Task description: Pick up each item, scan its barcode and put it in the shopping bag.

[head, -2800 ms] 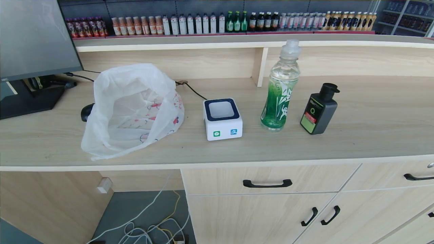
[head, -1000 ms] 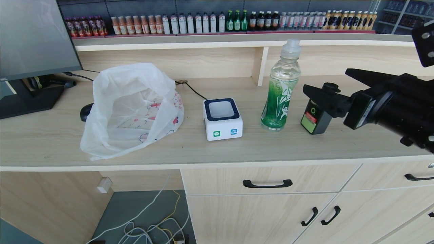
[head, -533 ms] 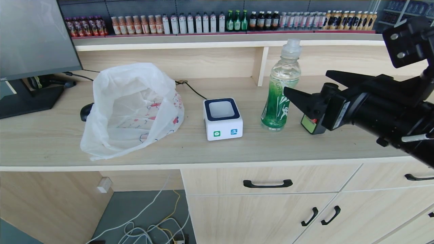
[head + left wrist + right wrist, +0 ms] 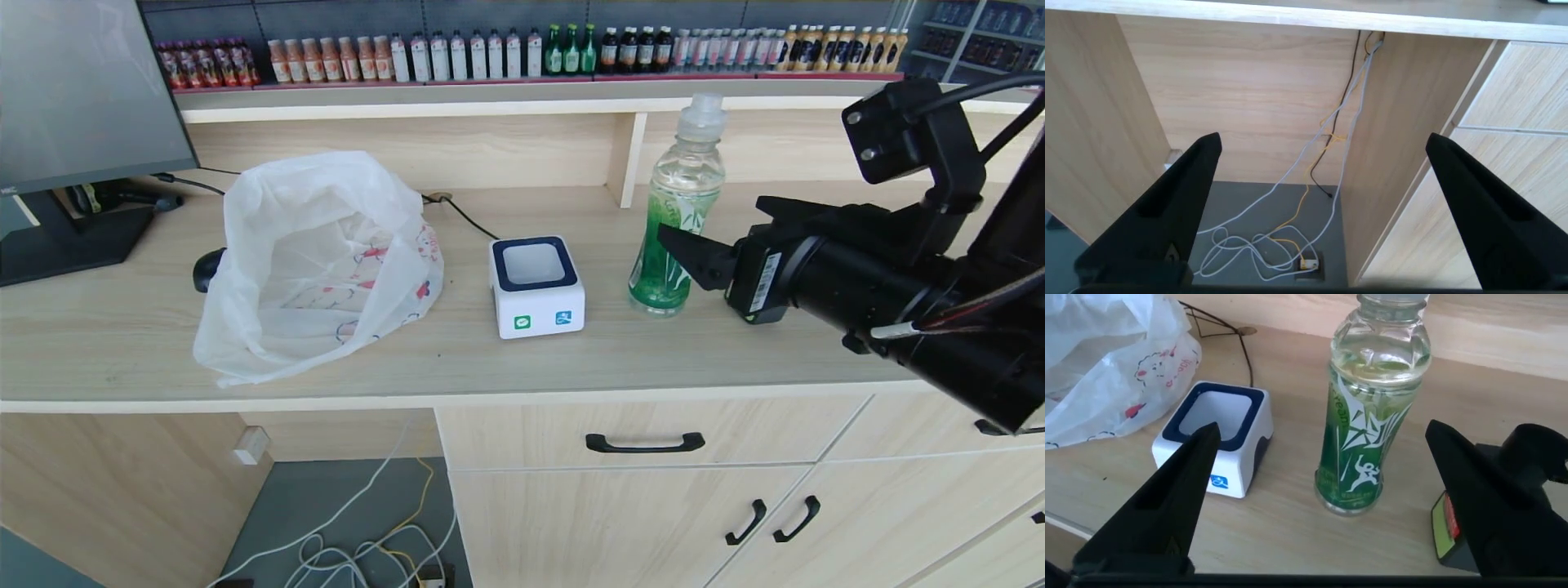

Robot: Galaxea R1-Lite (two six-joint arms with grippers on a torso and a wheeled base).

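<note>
Clear plastic bottle (image 4: 676, 224), crinkled bag (image 4: 314, 257) — boxy scanner (image 4: 536, 290)

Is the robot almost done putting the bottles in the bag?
Not nearly. Done: nothing yet; the green bottle and the black bottle both stand on the counter. In hand: nothing; the right gripper is open, facing the green bottle, gripping nothing. Left: pick up each bottle, scan it at the scanner and put it in the bag.

Right gripper (image 4: 710, 218) entered from 3 o'clock. It has advanced, jaws apart, toward the green bottle (image 4: 676, 229) at its 9 o'clock.
</note>
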